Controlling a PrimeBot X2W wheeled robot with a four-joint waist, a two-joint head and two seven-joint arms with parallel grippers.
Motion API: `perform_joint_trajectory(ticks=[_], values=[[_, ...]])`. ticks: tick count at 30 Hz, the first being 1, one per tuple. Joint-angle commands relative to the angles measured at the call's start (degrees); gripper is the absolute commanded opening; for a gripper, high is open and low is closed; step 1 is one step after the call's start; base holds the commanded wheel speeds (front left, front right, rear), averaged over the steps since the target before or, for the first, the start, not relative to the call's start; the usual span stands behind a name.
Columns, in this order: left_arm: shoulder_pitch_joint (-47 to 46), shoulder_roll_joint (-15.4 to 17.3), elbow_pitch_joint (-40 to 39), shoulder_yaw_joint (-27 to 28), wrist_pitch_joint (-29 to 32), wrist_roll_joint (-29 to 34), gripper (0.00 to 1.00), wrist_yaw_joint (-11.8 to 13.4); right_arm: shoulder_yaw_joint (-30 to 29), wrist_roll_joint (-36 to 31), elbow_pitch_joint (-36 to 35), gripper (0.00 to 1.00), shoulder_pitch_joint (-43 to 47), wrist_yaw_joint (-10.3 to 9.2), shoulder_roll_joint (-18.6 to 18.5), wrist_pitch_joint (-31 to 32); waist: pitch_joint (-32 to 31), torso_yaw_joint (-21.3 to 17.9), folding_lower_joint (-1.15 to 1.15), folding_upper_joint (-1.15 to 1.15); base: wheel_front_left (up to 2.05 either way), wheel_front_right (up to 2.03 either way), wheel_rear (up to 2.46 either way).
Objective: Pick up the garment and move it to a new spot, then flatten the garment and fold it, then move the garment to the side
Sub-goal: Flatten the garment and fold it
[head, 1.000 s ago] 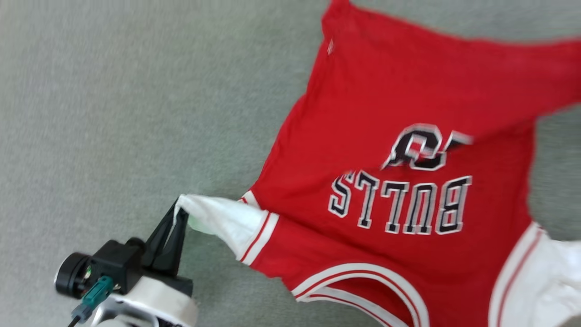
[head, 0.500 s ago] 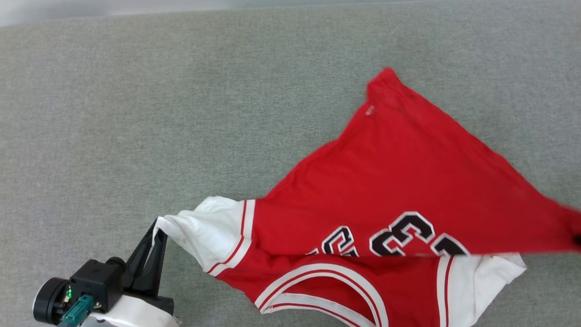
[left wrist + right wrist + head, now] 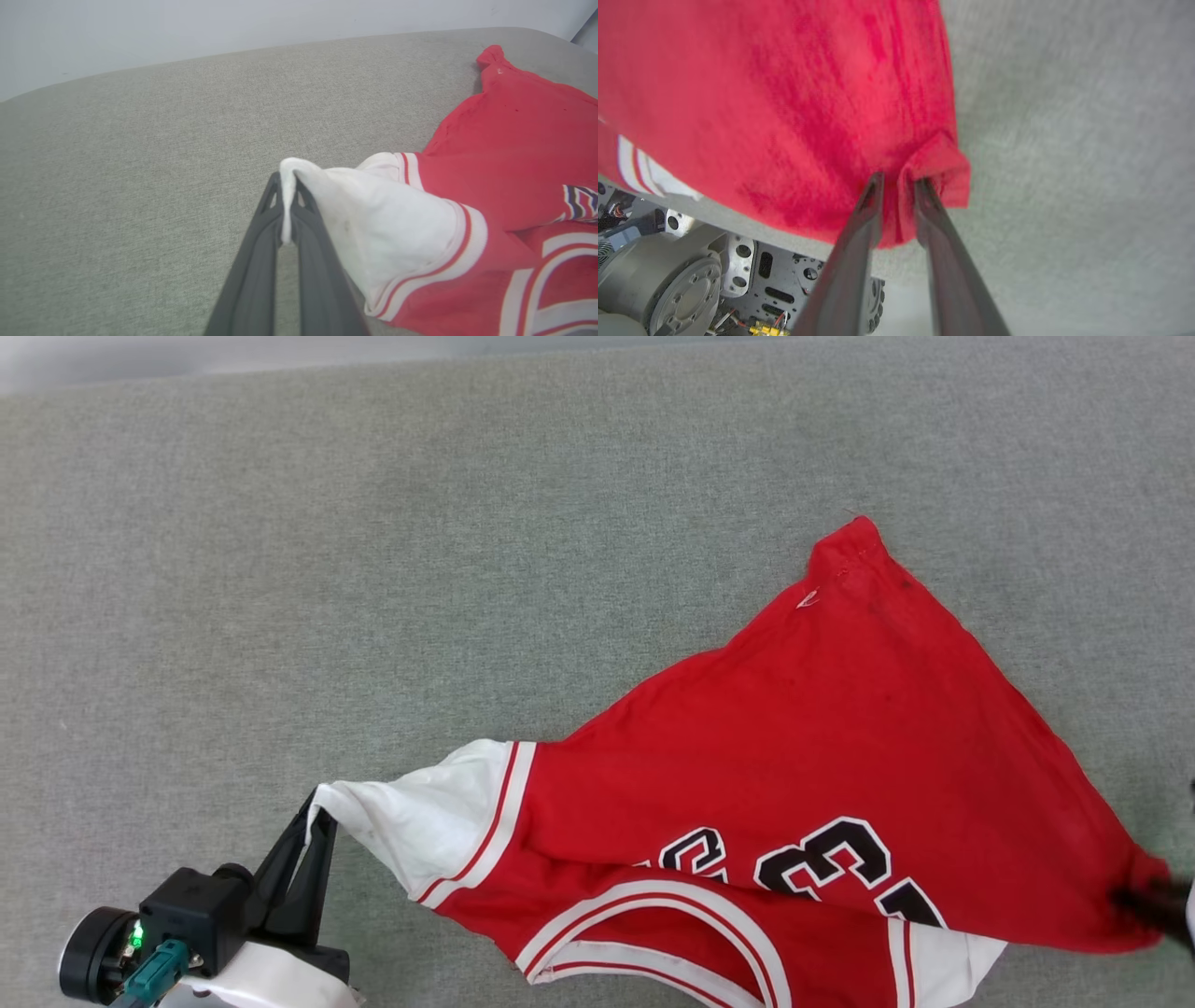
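The garment (image 3: 822, 747), a red jersey with white sleeves and striped trim, lies partly doubled over on the grey fabric surface at the right. Part of its black number (image 3: 822, 859) shows near the fold. My left gripper (image 3: 313, 812) at the lower left is shut on the tip of one white sleeve (image 3: 373, 224), pulling it taut. At the right edge of the head view my right gripper (image 3: 1153, 901) is opening to let go of the red hem corner (image 3: 934, 172). In the right wrist view its fingers (image 3: 873, 196) are parting around bunched red cloth.
The grey fabric surface (image 3: 373, 569) spreads wide to the left and behind the garment. Its far edge meets a pale wall (image 3: 187, 28). In the right wrist view the robot's metal base (image 3: 691, 280) shows below the surface's near edge.
The camera tilted after the first earlier frame. Since then the red hem corner in my right gripper has come down and toward me, covering the lettering; the left gripper keeps hold of the sleeve.
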Motion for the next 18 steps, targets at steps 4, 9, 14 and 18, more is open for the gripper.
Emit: perform_joint_trajectory(ticks=[4, 9, 14, 18], values=[[-0.8, 0.1, -0.5, -0.3, 0.4, 0.4, 0.00, 0.1, -5.6, -0.9, -6.6, 1.00, -9.0, -0.02, -1.8, 1.9, -0.1, 0.6, 0.01, 0.00, 0.00, 0.00, 0.00], [-2.4, -0.3, -0.8, -0.8, 0.7, 1.2, 0.00, -0.4, -6.0, -3.4, -10.1, 1.00, -19.4, -0.02, -1.2, 5.5, 1.6, 2.4, 0.01, 0.00, 0.00, 0.00, 0.00], [-4.7, -1.1, -1.0, -1.6, 0.9, 2.3, 0.00, -1.0, -0.6, -6.0, -8.5, 1.00, -30.5, -0.02, 2.1, 11.4, 3.8, 4.8, 0.01, 0.00, 0.00, 0.00, 0.00], [-6.7, -2.0, -1.2, -2.2, 1.2, 3.2, 0.00, -1.5, 4.9, -8.4, -4.0, 1.00, -39.3, -0.02, 5.6, 15.9, 6.2, 6.5, 0.01, 0.00, 0.00, 0.00, 0.00]])
